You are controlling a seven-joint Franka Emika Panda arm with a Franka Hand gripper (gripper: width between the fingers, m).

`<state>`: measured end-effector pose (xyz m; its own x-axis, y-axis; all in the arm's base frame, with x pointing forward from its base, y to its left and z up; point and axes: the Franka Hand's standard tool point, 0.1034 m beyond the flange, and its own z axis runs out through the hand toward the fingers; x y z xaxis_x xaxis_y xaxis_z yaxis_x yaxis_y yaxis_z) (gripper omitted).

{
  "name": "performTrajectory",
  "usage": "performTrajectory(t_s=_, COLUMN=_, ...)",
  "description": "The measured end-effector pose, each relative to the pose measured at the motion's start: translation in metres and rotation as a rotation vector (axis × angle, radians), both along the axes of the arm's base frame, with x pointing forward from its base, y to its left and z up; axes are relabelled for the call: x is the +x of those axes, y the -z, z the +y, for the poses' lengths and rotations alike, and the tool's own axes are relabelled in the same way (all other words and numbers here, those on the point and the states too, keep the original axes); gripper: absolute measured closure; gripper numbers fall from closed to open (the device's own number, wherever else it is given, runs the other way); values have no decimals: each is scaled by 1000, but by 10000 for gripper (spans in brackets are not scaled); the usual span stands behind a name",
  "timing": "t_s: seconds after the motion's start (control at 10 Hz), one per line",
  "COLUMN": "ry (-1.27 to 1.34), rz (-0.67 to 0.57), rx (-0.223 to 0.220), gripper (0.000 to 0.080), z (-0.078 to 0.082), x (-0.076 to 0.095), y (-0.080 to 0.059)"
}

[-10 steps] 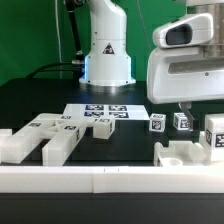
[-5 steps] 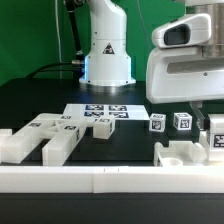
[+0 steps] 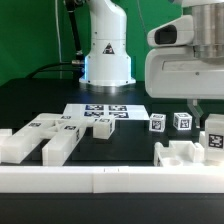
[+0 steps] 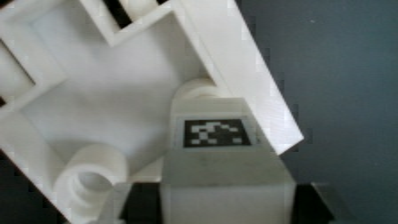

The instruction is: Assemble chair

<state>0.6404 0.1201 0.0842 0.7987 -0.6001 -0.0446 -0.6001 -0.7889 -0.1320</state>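
My gripper [image 3: 208, 115] hangs at the exterior view's right, shut on a tall white chair block [image 3: 214, 136] with a square tag. In the wrist view the block [image 4: 217, 140] stands between my dark fingers [image 4: 150, 202], and the gripper [image 4: 228, 206] grips its sides. The block is just over a large white slotted chair piece [image 4: 107, 100], which also shows in the exterior view [image 3: 180, 155]. I cannot tell whether the two touch. Two small tagged blocks [image 3: 157, 123] [image 3: 182, 121] stand behind it. More white chair pieces [image 3: 45, 137] [image 3: 100, 128] lie at the left.
The marker board [image 3: 95, 111] lies flat at the middle back. A long white rail [image 3: 110, 180] runs along the front edge. The arm's base [image 3: 107, 55] stands at the back on the black table.
My gripper has just closed on the block. The other pieces have not moved.
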Motion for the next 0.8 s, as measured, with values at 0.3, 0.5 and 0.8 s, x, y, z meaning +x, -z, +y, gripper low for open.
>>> performTrajectory(t_s=0.3, ry=278, rz=38, rx=15, gripper=509, z=-1, x=0, y=1)
performTrajectory(t_s=0.5, ry=468, rz=66, rx=24, gripper=509, z=0, x=-1, y=1)
performTrajectory(t_s=0.8, ry=612, rz=87, rx=30, gripper=509, z=1, x=-2, y=1)
